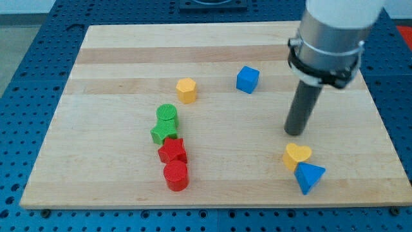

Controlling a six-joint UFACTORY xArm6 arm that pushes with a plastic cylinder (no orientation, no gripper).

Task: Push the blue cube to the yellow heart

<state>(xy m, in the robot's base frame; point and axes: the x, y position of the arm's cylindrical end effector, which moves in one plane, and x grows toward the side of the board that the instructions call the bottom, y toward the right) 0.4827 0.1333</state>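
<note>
Blue cube [247, 79] sits toward the board's far edge, up-left of my tip [295, 132], a bare rod with no claw, while the yellow heart [296, 155] lies just below it toward the near-right corner.

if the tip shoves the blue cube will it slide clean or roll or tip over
The blue cube sits flat on the smooth wooden board, so it will probably slide, not roll. It looks squat, so tipping seems unlikely. Pushed off-centre it may spin. My tip stands apart, toward the view's lower right of it.
</note>
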